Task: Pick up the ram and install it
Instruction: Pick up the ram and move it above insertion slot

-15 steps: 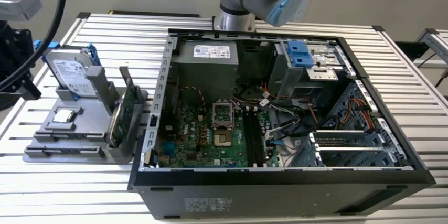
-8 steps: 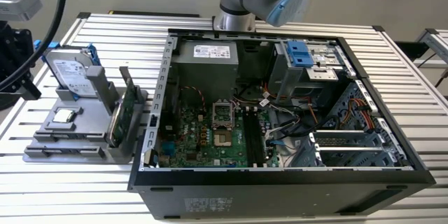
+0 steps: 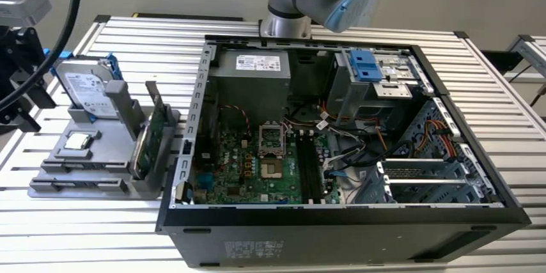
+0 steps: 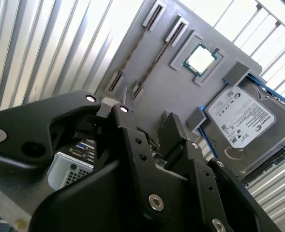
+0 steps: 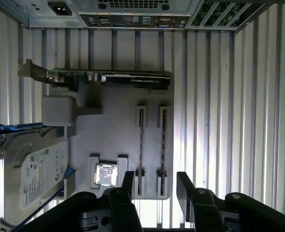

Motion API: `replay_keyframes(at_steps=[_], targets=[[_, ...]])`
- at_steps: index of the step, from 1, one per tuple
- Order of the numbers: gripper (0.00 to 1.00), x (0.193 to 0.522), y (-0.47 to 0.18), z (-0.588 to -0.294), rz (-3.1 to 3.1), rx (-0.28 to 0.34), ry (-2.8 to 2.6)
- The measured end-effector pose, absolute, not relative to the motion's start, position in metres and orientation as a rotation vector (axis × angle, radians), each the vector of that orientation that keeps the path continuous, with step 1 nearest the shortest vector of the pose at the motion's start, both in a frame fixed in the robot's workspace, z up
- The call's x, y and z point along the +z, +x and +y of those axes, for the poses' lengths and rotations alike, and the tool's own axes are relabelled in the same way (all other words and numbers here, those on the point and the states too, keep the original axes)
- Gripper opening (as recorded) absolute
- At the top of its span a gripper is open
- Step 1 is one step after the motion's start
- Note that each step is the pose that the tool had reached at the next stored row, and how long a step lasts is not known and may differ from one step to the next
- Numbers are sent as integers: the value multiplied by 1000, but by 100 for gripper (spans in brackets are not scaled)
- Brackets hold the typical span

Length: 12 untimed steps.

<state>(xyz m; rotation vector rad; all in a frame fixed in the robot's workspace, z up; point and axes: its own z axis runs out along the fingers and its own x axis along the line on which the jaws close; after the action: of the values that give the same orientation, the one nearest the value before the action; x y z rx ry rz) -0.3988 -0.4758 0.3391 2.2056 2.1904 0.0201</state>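
Two ram sticks stand edge-on, side by side, in slots of a grey holder tray (image 5: 115,125): one ram stick (image 5: 141,145) and a second ram stick (image 5: 162,145). In the second wrist view they show as thin dark lines, the first ram stick (image 4: 132,50) and the second (image 4: 157,58). My gripper (image 5: 156,180) hangs well above the tray's ram end, open, with nothing between its black fingers (image 5: 128,181). The second wrist view also shows the gripper (image 4: 149,118) open and empty. In the exterior view the tray (image 3: 51,187) lies left of the open computer case (image 3: 341,228).
On the tray stand a green expansion card (image 5: 108,77), a silver hard drive with blue rails (image 5: 33,174) and a processor chip (image 5: 106,174). The motherboard's memory slots (image 3: 309,171) lie inside the case, among cables and a drive cage (image 3: 375,75). The table is slatted metal.
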Motion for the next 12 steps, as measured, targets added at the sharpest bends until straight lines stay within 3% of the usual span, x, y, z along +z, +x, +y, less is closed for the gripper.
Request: replay_keyframes(at_steps=[12], targets=[[100, 337, -399, -476, 2190, 20, 2206]])
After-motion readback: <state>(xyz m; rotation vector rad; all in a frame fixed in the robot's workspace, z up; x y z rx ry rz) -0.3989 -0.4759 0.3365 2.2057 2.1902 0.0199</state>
